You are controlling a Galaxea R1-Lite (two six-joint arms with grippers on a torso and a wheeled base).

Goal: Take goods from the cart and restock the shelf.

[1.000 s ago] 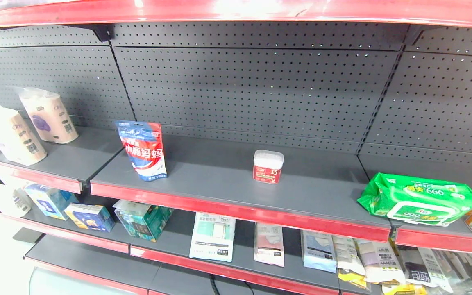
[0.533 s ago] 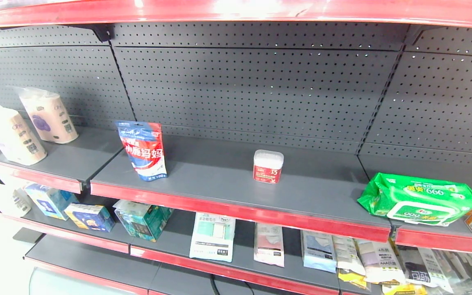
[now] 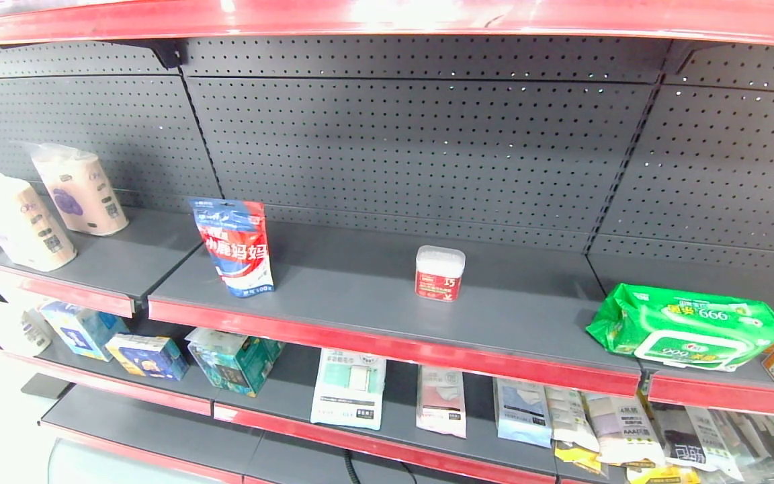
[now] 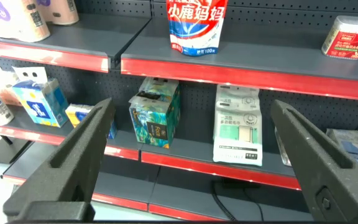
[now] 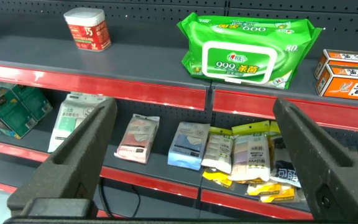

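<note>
**Grey shelf [image 3: 387, 306], wide gaps between the goods**

Your head view has the dark board with its red front edge running across the middle, perforated pegboard [image 3: 414, 148] behind it. A blue-and-red pouch [image 3: 234, 246] stands upright left of centre, a small red tub [image 3: 439, 273] sits at centre, and a green wipes pack [image 3: 686, 326] lies at the right, near the front edge. Bare board separates all three. Two paper rolls [image 3: 81, 190] stand at upper left. Your left gripper [image 4: 191, 106] and right gripper [image 5: 194, 102] both hang spread wide, holding nothing, before the red edges.
</note>
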